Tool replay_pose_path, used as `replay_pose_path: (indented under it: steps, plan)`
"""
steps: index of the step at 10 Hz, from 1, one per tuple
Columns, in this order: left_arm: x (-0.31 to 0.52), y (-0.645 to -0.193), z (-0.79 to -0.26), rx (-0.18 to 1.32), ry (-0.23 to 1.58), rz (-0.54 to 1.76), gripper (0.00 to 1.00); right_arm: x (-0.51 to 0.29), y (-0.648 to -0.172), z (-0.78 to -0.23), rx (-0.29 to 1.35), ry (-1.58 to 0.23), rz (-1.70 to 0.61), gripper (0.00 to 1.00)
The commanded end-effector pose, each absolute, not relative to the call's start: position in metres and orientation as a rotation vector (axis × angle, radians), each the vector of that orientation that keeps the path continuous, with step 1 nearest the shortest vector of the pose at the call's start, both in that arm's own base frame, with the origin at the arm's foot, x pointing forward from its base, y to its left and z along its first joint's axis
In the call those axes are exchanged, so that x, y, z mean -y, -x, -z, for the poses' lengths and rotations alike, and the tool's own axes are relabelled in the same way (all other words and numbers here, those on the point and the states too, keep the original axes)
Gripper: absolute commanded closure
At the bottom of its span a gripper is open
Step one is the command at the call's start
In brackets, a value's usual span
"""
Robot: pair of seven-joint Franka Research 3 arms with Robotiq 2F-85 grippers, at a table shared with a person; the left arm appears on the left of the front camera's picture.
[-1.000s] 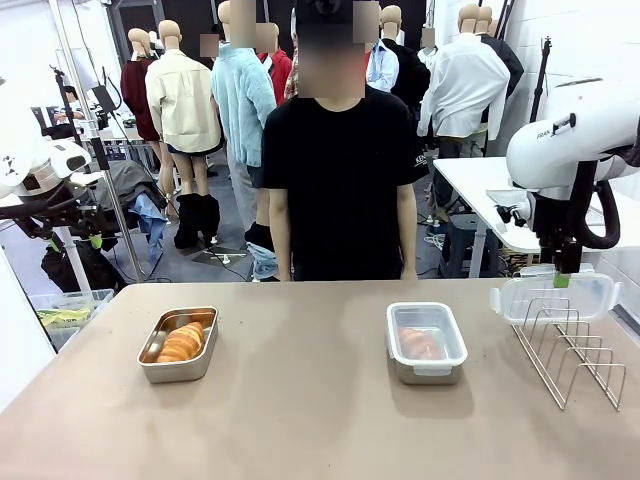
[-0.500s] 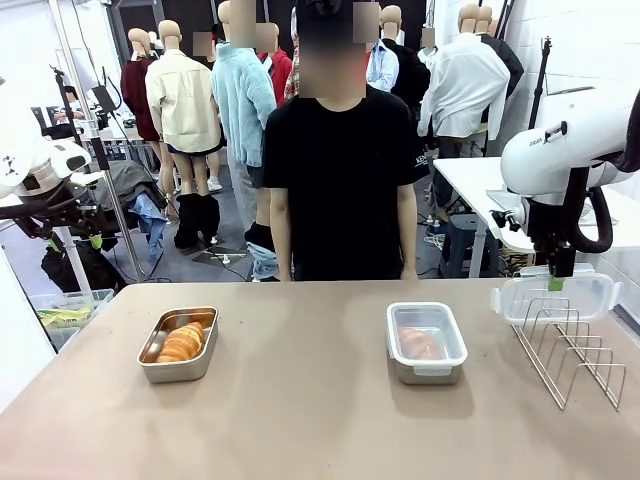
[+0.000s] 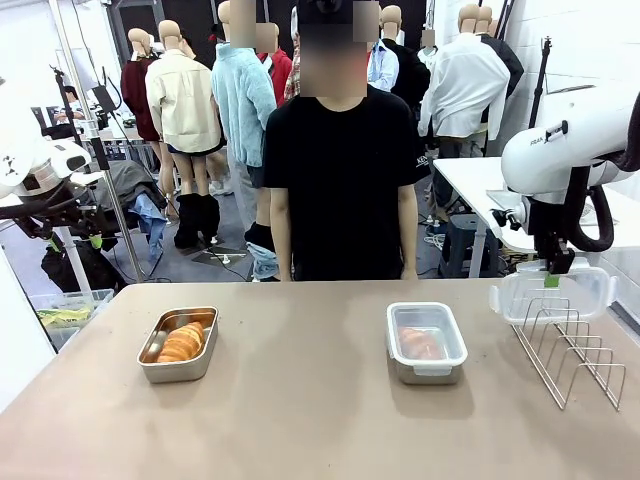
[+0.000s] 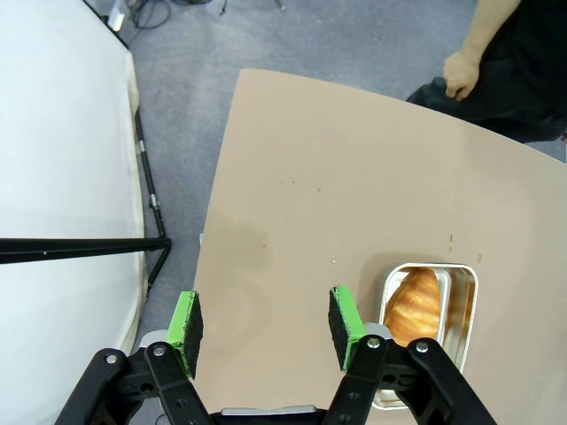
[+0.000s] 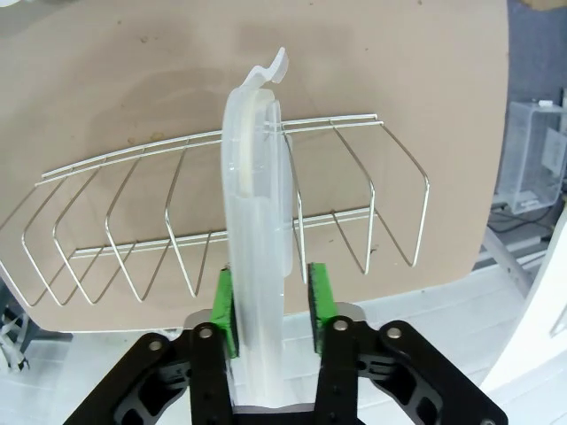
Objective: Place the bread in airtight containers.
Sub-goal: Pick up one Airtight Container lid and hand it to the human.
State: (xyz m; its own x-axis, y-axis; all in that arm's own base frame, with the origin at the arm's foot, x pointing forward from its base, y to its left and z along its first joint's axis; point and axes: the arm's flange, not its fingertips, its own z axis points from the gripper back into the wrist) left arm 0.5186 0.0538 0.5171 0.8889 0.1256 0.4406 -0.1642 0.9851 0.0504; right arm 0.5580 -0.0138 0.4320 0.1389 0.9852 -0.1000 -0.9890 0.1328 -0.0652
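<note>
A tan counter (image 3: 300, 420) spans the front view, and a wire rack (image 3: 572, 352) stands at its right edge — slots upright. A person in a black T-shirt (image 3: 340, 170) stands at the far side, arms hanging. Left of the counter, on the grey floor (image 4: 177, 62), sits a clear bin (image 3: 68, 308).

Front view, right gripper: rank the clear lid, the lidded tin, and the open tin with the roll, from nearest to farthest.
From the right gripper:
1. Clear lid, standing in the wire rack at the table's right, between the gripper's fingers.
2. Lidded tin, right of centre.
3. Open tin with the roll, on the left.
</note>
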Motion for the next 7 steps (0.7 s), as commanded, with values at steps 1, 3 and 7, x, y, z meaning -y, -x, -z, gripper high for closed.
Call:
replay_pose_path:
  steps: [1, 3, 7]
  plan:
    - [-0.0541, -0.5181, -0.5189, 0.455, -0.088, -0.152, 0.25, 0.0127, -0.5593, -0.4328, -0.053, 0.169, -1.411, 1.0]
    - [-0.0541, -0.5181, -0.5189, 0.455, -0.088, -0.152, 0.25, 0.0123, -0.5601, -0.433, -0.051, 0.174, -1.402, 1.0]
    - [-0.0541, -0.5181, -0.5189, 0.455, -0.088, -0.152, 0.25, 0.0143, -0.5582, -0.4328, -0.037, 0.134, -1.42, 1.0]
